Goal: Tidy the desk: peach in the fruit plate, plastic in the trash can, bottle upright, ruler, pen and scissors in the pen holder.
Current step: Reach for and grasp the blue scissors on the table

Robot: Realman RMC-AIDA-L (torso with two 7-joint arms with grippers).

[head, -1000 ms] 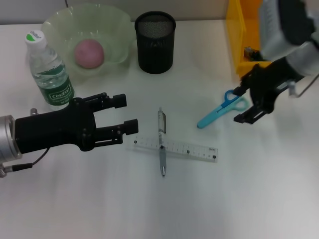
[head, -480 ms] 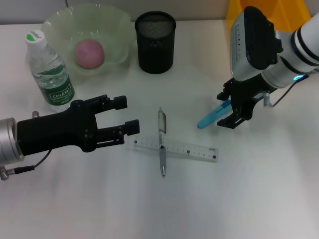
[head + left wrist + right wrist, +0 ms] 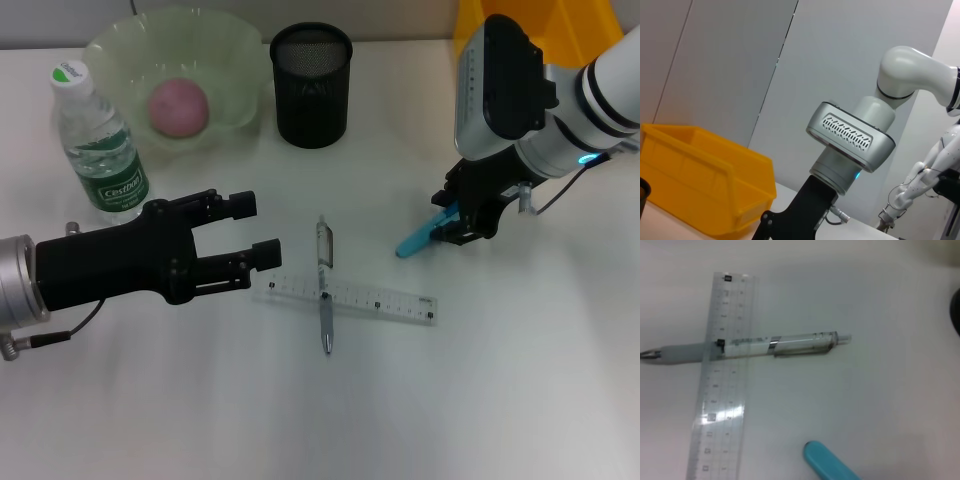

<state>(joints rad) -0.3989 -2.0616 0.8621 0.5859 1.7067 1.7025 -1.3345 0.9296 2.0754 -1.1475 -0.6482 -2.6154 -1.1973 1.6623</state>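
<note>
The peach (image 3: 178,106) lies in the green glass fruit plate (image 3: 120,42) at the back left. The bottle (image 3: 97,148) stands upright beside it. A black mesh pen holder (image 3: 312,88) stands at the back centre. The pen (image 3: 324,285) lies crosswise under the clear ruler (image 3: 380,300) mid-table; both also show in the right wrist view, ruler over pen. The blue scissors (image 3: 415,240) lie to their right, handles under my right gripper (image 3: 455,217), which is open and straddles them. The left gripper (image 3: 250,232) hovers open left of the ruler. Plastic is in view.
A yellow bin (image 3: 478,45) stands at the back right, also seen in the left wrist view (image 3: 700,185) beside the right arm (image 3: 850,140). The scissors' tip (image 3: 827,462) shows near the ruler's end.
The right gripper has swung in from the right and come down over the scissors' handles, its fingers now closer together. The left arm and all objects have stayed put.
</note>
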